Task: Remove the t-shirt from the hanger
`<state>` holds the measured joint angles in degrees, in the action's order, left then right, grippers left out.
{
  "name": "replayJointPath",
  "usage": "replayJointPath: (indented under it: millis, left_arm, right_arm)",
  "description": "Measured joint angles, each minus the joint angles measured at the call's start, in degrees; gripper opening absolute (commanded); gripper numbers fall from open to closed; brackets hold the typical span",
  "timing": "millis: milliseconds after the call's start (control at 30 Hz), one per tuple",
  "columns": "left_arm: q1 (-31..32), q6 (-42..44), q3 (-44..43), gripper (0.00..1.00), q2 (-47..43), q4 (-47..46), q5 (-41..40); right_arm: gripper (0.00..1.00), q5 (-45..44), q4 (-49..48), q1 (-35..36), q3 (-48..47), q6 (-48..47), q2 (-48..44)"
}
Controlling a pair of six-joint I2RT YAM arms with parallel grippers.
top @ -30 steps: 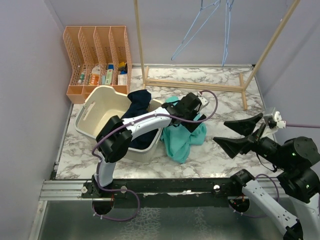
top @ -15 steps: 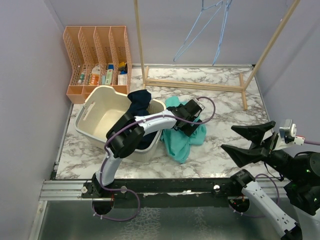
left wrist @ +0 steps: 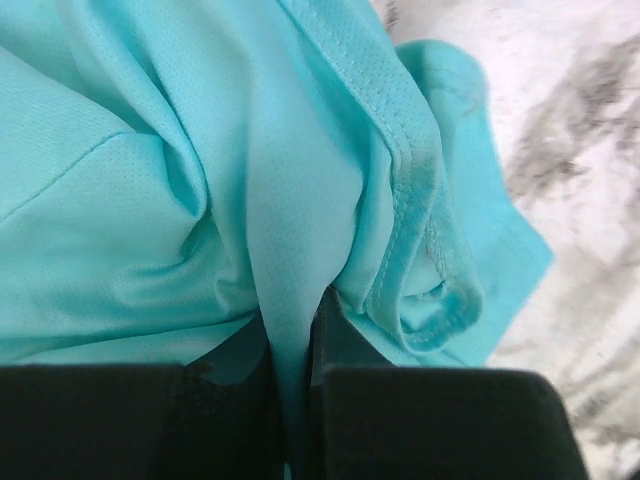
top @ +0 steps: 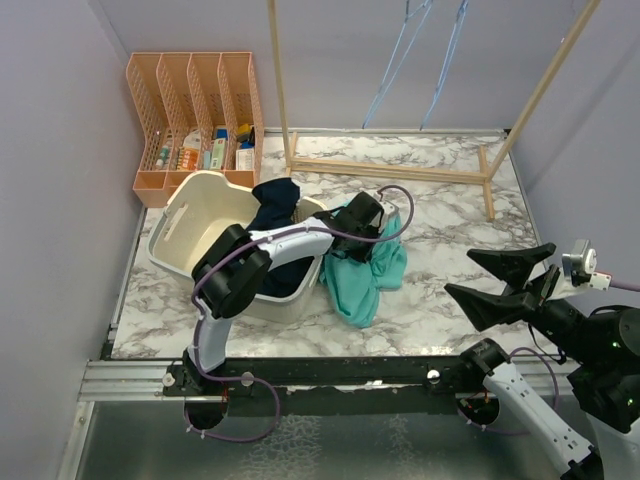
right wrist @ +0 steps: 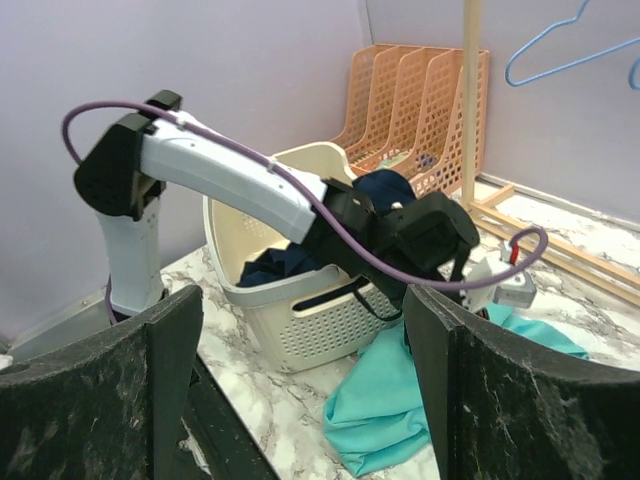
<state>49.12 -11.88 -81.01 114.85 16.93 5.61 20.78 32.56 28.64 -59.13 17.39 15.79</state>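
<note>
Basket (top: 190,225): one, a dark garment inside.
Left tool (left wrist: 295,340): apart a second ago, now clamped on a t-shirt fold.
T-shirt (top: 365,275): one, teal, heaped on the worktop (top: 450,200) against the basket; likely ready to lift.
Hangers (top: 384,88): two, bare; removal looks done.
Right tool (top: 460,273): apart, empty.

- The t-shirt (top: 365,275) is teal, of fine mesh cloth. It lies off the hanger in a crumpled heap on the marble counter, at the centre of the overhead frame.
- One of its folds, beside a stitched hem, is pinched tight in the left claw (left wrist: 292,380).
- The hanger (right wrist: 560,65) is thin light-blue wire. It hangs bare and tilted at the top centre, well apart from the shirt.
</note>
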Motion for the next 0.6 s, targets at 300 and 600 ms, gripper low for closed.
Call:
replayJointPath:
  millis: [300, 600]
  left_arm:
    - [0.2, 0.7, -10.5, 0.00, -12.8, 5.0, 2.3]
    - [0.1, 2.2, -18.0, 0.00, -26.3, 4.2, 0.9]
  right_arm:
    - [0.81, -3.9, 0.0, 0.0, 2.6, 1.0, -0.3]
    - [0.81, -5.6, -0.1, 0.0, 4.2, 1.9, -1.0]
